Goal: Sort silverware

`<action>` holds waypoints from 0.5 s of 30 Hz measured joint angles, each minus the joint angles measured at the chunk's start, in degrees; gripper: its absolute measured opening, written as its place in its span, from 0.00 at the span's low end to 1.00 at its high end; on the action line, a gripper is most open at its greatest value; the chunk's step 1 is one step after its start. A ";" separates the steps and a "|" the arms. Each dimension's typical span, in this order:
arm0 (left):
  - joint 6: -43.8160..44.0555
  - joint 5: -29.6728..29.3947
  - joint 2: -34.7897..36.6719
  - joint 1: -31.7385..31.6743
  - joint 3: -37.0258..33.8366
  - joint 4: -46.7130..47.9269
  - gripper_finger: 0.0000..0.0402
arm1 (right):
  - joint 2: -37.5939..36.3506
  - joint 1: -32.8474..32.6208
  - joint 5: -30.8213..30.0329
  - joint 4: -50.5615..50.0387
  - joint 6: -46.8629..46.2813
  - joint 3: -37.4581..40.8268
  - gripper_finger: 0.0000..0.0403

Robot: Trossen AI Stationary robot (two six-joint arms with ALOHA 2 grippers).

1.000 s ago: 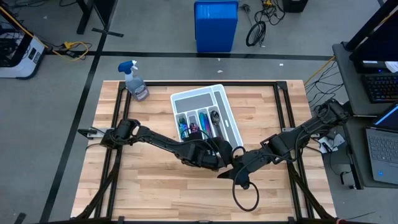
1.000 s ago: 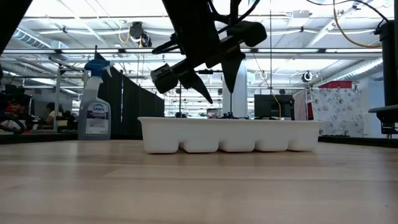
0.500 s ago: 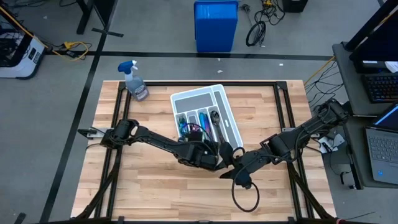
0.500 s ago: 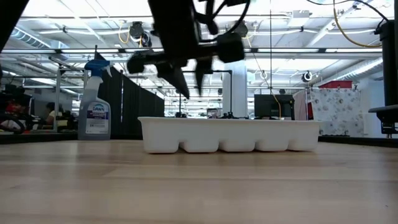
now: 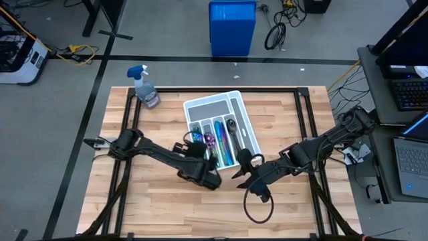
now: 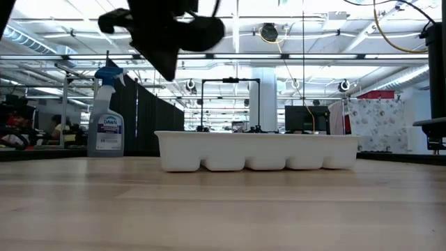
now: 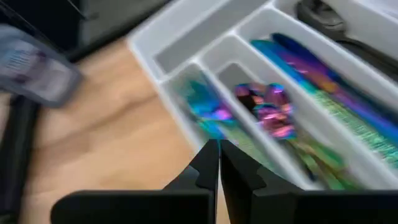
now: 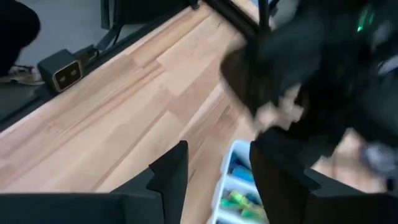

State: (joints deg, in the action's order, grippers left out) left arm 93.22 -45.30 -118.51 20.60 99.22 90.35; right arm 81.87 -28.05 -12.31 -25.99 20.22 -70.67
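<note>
The silverware lies in the white tray (image 5: 249,137) at the table's middle. Small purple spoons (image 7: 268,111) sit in a short compartment, teal forks (image 7: 208,113) beside them, blue knives (image 7: 311,71) in a long slot and a dark spoon (image 7: 323,17) farther over. My left gripper (image 5: 192,151) hovers above the tray's near-left corner, shut with nothing between its fingers (image 7: 219,163). My right gripper (image 5: 243,163) stands open just near of the tray's near end, also with nothing between its fingers (image 8: 217,168).
A blue-capped spray bottle (image 5: 145,87) stands at the table's far left corner. A black cable loop (image 5: 257,204) hangs from the right arm over the near middle. Bare wood lies left and near of the tray (image 6: 258,150).
My left gripper has shut and swung from above the tray's near end toward the table's left edge, holding nothing. My right gripper has edged a little toward the tray and stays open. The silverware has not moved.
</note>
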 joint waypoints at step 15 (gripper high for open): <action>-5.27 -10.94 23.34 6.27 -24.35 -6.68 0.00 | -1.70 -0.13 -0.32 -17.60 -21.01 0.00 0.00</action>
State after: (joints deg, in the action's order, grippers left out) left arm 87.96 -56.24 -95.17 26.87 74.87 83.67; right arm 80.16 -28.18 -12.63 -43.59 -0.79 -70.67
